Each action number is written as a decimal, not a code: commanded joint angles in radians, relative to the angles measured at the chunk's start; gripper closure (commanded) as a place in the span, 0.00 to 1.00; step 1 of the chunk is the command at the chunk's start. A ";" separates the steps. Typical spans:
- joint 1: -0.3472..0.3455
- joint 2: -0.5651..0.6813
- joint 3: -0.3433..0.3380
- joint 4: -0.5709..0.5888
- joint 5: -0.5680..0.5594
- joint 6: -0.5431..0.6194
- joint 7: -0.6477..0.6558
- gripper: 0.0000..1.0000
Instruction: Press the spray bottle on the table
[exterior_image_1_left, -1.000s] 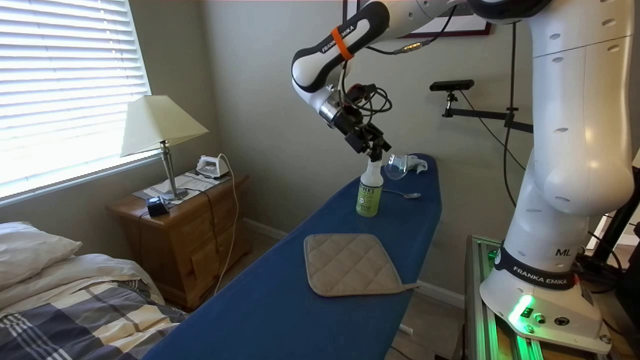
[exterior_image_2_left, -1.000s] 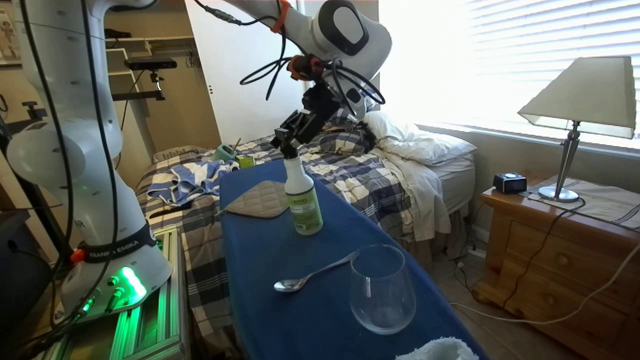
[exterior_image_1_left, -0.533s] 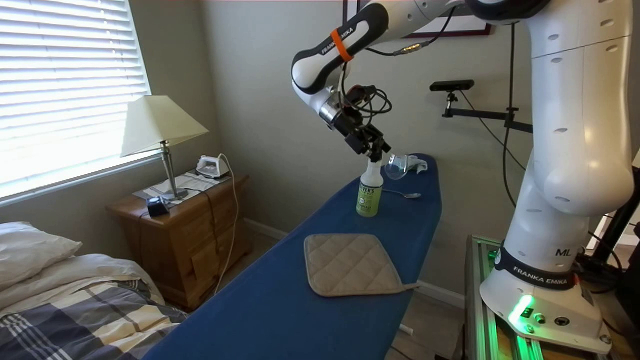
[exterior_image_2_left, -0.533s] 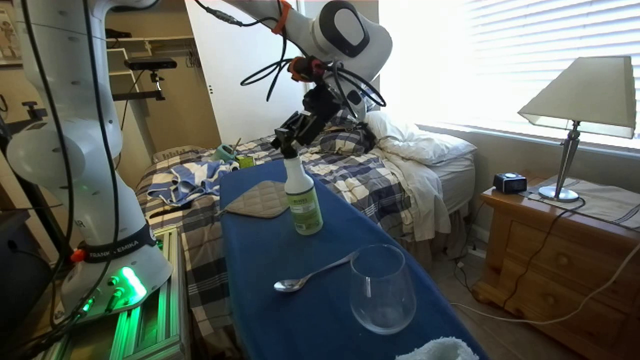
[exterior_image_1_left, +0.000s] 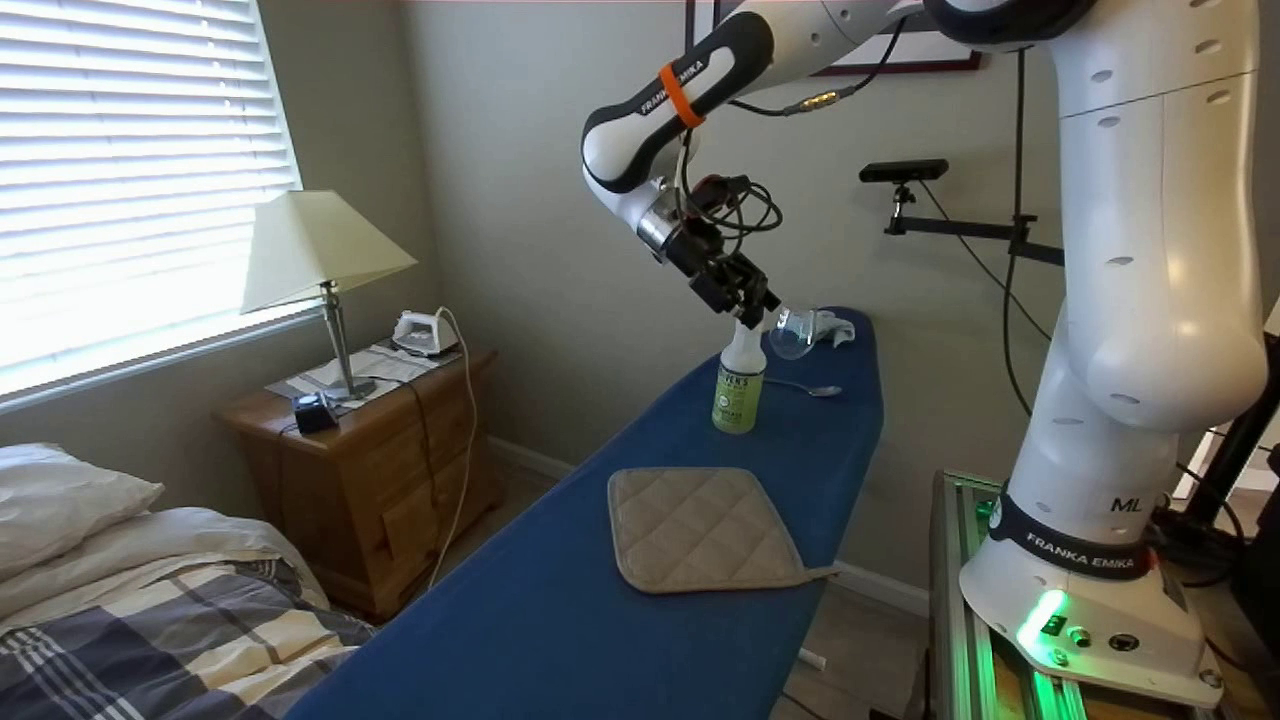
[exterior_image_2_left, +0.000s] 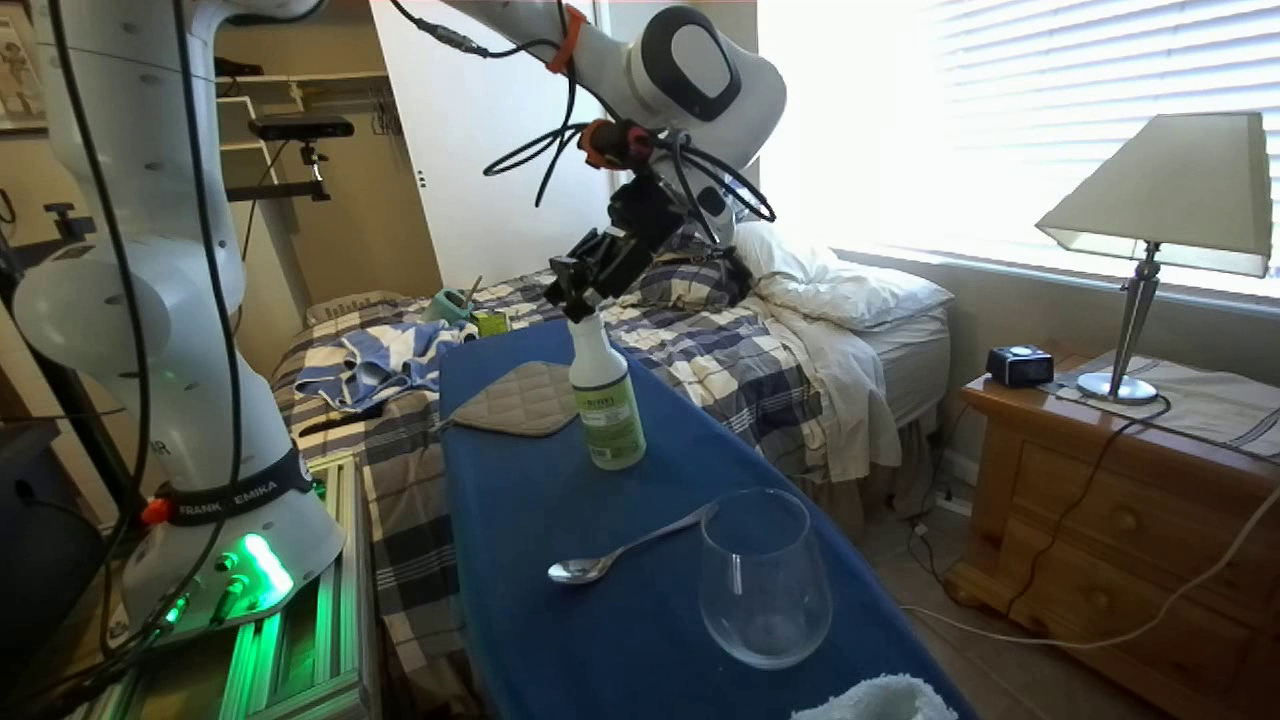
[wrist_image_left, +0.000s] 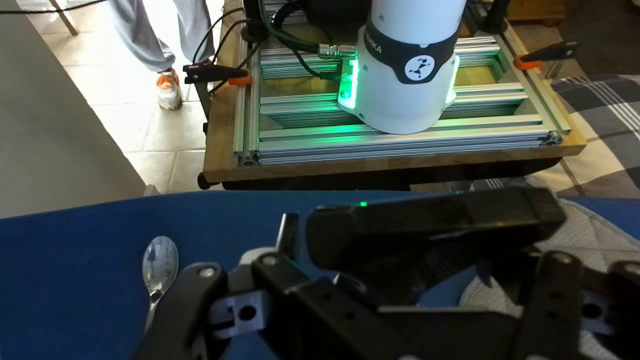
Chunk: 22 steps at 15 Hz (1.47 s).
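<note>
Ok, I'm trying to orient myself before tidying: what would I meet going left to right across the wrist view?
Wall, spoon, first clamp, robot base, quilted pad. The shoe lines up above the spoon, the second clamp and blanket above the quilted pad, so I leave those out.

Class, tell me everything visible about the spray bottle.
The spray bottle stands upright on the blue-covered table, between the quilted pad and spoon. Apparently plastic, it has a narrow white neck, a dark line, a lettered green label and a translucent-looking yellowish-green base. The gripper hides much of its top; whether it grips is unclear.
</note>
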 joint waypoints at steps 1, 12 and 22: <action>-0.017 0.017 0.008 0.027 0.019 0.000 -0.014 0.08; -0.017 0.037 0.010 0.060 0.036 0.012 -0.014 0.08; -0.018 0.053 0.011 0.075 0.034 0.016 -0.014 0.24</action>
